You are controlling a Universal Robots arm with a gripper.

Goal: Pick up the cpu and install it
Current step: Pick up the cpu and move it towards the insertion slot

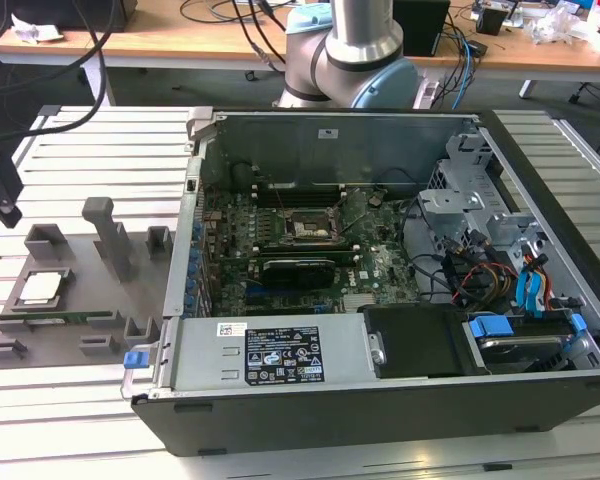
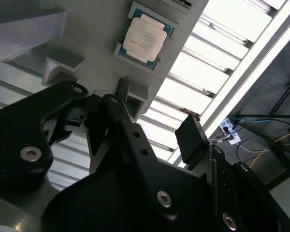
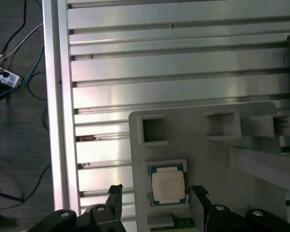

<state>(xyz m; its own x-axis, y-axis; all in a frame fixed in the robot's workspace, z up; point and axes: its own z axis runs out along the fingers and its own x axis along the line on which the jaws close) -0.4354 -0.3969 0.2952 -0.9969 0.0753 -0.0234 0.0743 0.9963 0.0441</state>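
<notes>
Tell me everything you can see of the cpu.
The cpu is a small flat square chip with a pale silvery metal top plate and a green board edge showing around it. It lies flat, plate up, seated in a shallow square recess of the grey holder tray. The tray rests on the slatted table outside the computer case, toward the exterior view's left. Only the recess touches it. The open hand hangs above it, not in contact.

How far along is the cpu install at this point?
Done: nothing yet. The cpu lies in its pocket on the grey fixture, outside the computer case. In hand: the open gripper hangs above the cpu, holding nothing. Left: pickup and seating in the motherboard socket.
</notes>
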